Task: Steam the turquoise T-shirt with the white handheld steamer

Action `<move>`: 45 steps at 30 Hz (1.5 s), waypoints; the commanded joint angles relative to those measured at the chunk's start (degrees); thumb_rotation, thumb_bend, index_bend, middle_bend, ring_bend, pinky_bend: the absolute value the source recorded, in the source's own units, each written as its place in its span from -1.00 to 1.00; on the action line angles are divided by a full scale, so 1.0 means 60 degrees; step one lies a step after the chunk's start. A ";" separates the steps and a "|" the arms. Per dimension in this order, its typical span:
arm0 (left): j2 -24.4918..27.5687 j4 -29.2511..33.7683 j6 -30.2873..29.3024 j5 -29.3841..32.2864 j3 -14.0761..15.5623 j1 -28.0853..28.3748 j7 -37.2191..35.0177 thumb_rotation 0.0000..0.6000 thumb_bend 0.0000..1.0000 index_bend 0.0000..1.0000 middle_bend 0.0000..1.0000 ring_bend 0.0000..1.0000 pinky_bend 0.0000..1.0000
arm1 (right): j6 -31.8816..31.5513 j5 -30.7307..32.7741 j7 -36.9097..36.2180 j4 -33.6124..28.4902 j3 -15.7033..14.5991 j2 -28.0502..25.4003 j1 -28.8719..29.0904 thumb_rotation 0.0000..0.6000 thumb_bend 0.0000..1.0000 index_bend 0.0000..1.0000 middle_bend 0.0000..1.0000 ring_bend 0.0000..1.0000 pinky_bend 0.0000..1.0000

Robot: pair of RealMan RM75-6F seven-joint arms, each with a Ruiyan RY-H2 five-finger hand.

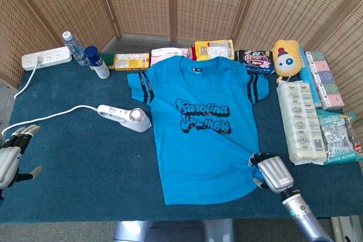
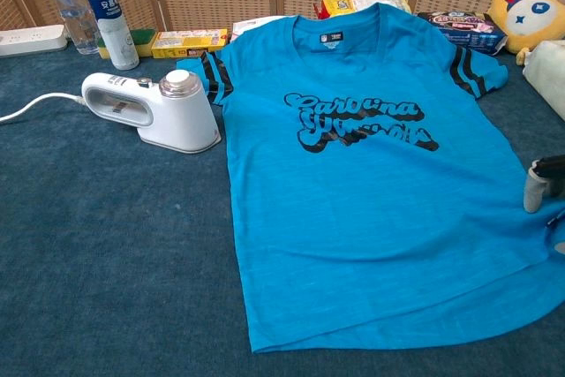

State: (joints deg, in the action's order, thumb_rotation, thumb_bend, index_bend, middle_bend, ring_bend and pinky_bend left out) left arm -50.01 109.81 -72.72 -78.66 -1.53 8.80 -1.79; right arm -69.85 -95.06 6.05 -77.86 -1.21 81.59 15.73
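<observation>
The turquoise T-shirt (image 1: pixel 204 134) lies flat, collar toward 12 o'clock. The white handheld steamer (image 1: pixel 126 118) stands on the blue table cover (image 1: pixel 85 185) just off the shirt's edge at 9 o'clock, its cord (image 1: pixel 54 114) running toward the power strip (image 1: pixel 46 58) at 10 o'clock.

Hazards, as I judge them:
1. My right hand (image 1: pixel 272 175) rests on the hem corner at the shirt's 4 o'clock. Its fingers are curled down onto the cloth; whether they pinch fabric or merely press it, I cannot tell. Any drag from here would bunch the hem and wrinkle the panel I must steam.
2. My left hand (image 1: pixel 12 154) is released, fingers apart, holding nothing, well apart from the steamer, which sits toward its 2 o'clock. A reach along the table could snag the cord and tip the steamer.
3. A poor grasp on the handle could swing the hot plate onto the nearby sleeve.

In the chest view only fingertips (image 2: pixel 540 184) show, at the shirt's right edge.
</observation>
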 commanded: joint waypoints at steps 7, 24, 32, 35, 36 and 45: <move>-0.0019 -0.0083 0.0068 0.0166 -0.0017 0.0049 0.0017 1.00 -0.52 -0.92 -0.82 -0.96 -0.66 | 0.0192 -0.0278 -0.0009 0.0162 -0.0279 -0.0308 0.0302 1.00 -0.36 0.00 -0.14 -0.14 -0.07; 0.0093 0.0280 -0.0101 0.0119 0.0000 0.0059 0.0369 1.00 -0.52 -0.92 -0.81 -0.96 -0.66 | 0.0262 -0.1111 -0.0115 0.0688 -0.0908 -0.1147 0.0707 1.00 -0.35 -0.14 -0.21 -0.24 -0.29; 0.0201 0.0416 -0.0261 0.0093 0.0056 -0.0045 0.0432 1.00 -0.52 -0.92 -0.81 -0.96 -0.66 | -0.0211 -0.1599 -0.0540 0.1794 -0.0929 -0.0783 0.0968 1.00 -0.35 -0.14 -0.20 -0.24 -0.34; 0.0195 0.0412 -0.0287 0.0101 0.0062 -0.0064 0.0415 1.00 -0.52 -0.92 -0.82 -0.96 -0.66 | -0.0256 -0.1554 -0.0606 0.1947 -0.0891 -0.0691 0.1003 1.00 -0.35 -0.13 -0.19 -0.23 -0.29; 0.0191 0.0406 -0.0292 0.0105 0.0063 -0.0068 0.0404 1.00 -0.52 -0.92 -0.82 -0.96 -0.66 | -0.0257 -0.1537 -0.0605 0.1967 -0.0878 -0.0673 0.1019 1.00 -0.35 -0.11 -0.18 -0.21 -0.25; 0.0103 0.0238 -0.0234 0.0112 0.0086 -0.0064 0.0273 1.00 -0.52 -0.92 -0.82 -0.96 -0.66 | -0.0122 -0.1203 -0.0554 0.1788 -0.0825 -0.0495 0.1024 1.00 -0.33 0.11 0.01 0.02 0.25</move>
State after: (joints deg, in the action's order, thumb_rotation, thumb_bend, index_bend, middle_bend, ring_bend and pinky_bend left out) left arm -49.37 111.28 -74.13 -77.99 -1.00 8.41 -0.11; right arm -70.67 -102.41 2.69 -67.02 -6.19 78.56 21.87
